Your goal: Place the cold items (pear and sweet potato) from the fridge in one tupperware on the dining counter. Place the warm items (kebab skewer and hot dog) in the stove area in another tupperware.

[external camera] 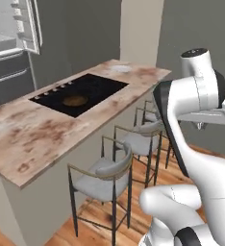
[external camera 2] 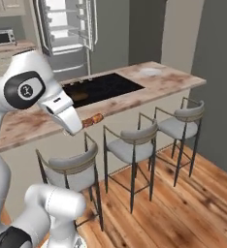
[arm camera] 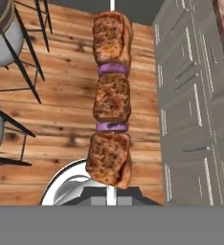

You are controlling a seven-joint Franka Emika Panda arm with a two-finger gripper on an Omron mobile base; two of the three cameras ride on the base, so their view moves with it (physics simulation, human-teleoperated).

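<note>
Left base view first: the arm is folded up high with the wrist off to the right, out over the open floor, well away from the counter (external camera: 32, 134). The cooktop (external camera: 81, 93) with a brownish thing on it sits far off to the gripper's left, and there's a pale round dish (external camera: 120, 68) at the far end of the counter. I can't tell if that's one of the tupperwares, too small.

Right base view: the kebab skewer (external camera 2: 92, 119) pokes out from under the wrist link, roughly level, hanging in the air above the open floor, short of the stools and the counter. The fingers themselves are hidden behind the link here.

Hand view: the skewer runs straight away from the gripper (arm camera: 111, 197), three meat chunks with purple onion rings between, and the wooden floor (arm camera: 66, 95) lies below it. The gripper is clamped down on the stick end, nearly closed.

So my read: it's mid-carry. That's a long thing pinched at one end, so I'd move slowly, keep the wrist steady so it doesn't swing or slip, and clear the stool backs before heading to the container.
</note>
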